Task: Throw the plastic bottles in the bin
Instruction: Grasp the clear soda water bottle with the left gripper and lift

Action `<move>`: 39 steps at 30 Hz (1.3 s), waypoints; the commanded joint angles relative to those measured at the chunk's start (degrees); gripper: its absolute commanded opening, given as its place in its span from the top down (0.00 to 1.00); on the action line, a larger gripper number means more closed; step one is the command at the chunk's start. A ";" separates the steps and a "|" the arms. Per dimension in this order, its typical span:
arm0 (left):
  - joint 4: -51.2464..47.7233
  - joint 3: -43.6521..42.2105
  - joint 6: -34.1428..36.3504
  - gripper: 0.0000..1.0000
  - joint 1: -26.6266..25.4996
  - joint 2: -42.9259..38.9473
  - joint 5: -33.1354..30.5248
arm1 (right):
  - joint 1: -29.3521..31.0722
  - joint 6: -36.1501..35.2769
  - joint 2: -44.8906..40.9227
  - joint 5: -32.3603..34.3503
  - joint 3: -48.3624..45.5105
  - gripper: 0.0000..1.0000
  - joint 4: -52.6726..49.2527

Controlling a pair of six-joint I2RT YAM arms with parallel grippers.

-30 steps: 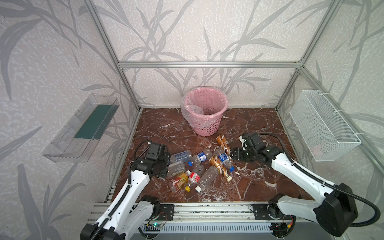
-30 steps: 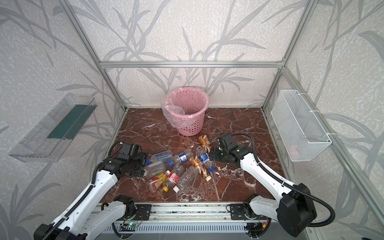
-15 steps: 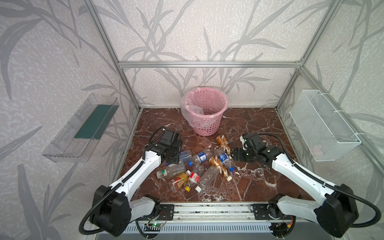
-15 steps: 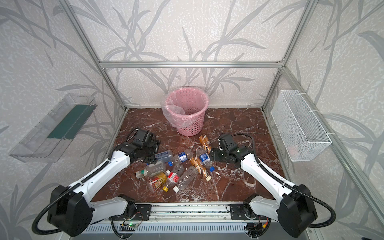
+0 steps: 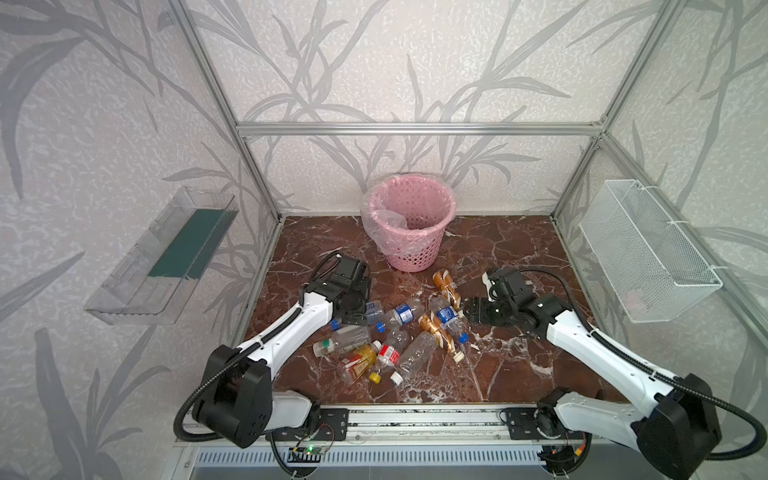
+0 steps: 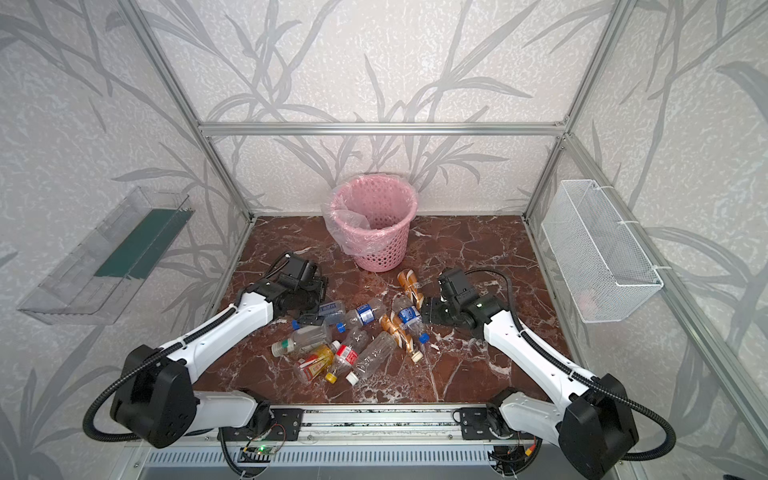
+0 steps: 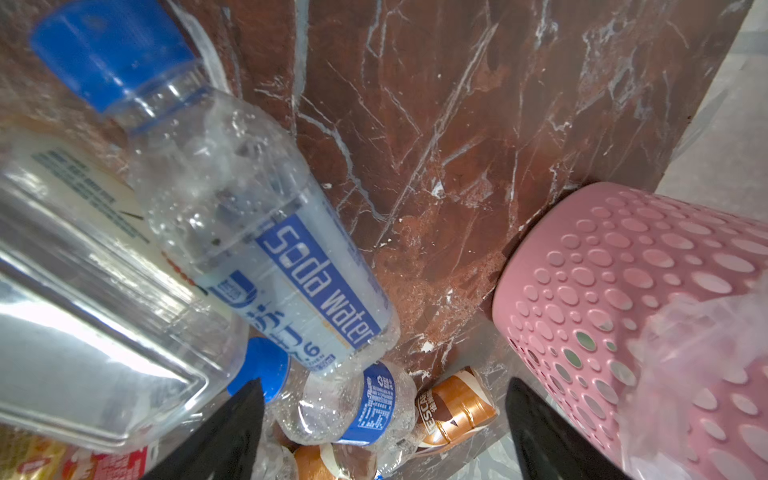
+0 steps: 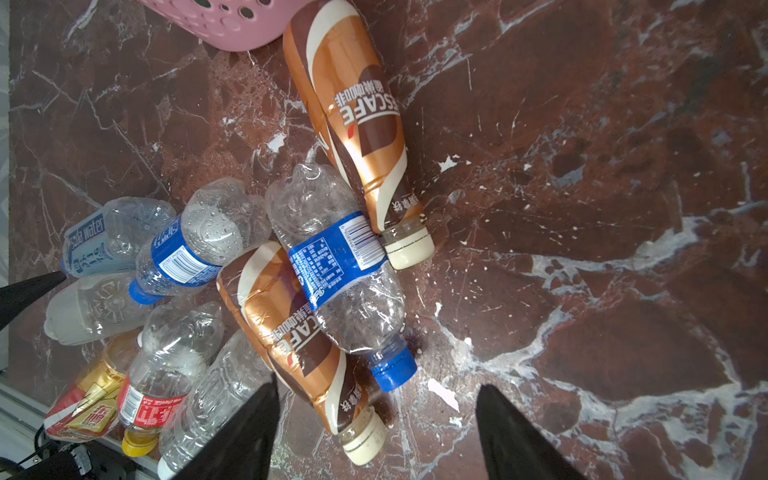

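In both top views the round pink perforated plastic bin (image 5: 411, 249) (image 6: 376, 249) stands at the back of the brown marble desk (image 5: 519, 257); the plastic bottles (image 5: 415, 355) lie heaped on the desk in front of the bin, none inside it that I can see; my left gripper (image 5: 355, 316) hovers over the clear soda-water bottle with the blue-and-white label (image 5: 374, 309), on the heap's bin-facing side, its long axis crosswise to the bin; my right gripper (image 5: 473, 311) is across the heap, so the left is nearer.

In the left wrist view my jaws are released and empty; the soda-water bottle (image 7: 266, 232) lies off the gap, on the side away from the bin (image 7: 623, 291), skewed to my fingers (image 7: 245, 419); I judge a shift away from the bin and a wrist turn are needed.

In the right wrist view my right gripper (image 8: 376, 388) is parted and empty, just beside a clear crumpled bottle with a dark blue label (image 8: 336, 266).
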 commanded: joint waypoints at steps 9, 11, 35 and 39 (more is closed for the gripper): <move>0.86 0.04 -4.01 0.10 -0.19 5.04 1.77 | 0.30 -0.75 -1.68 1.28 -1.34 0.25 -1.25; 1.12 0.02 -3.89 0.10 -0.19 6.02 2.07 | 0.28 -0.67 -1.68 1.32 -1.52 0.25 -1.17; -3.64 4.98 17.70 0.31 7.58 15.18 4.91 | 0.13 -0.67 -0.61 1.45 -1.78 0.26 -0.49; -5.43 6.82 25.50 0.35 8.75 16.39 5.05 | 0.18 -0.67 -0.62 1.46 -1.78 0.26 -0.46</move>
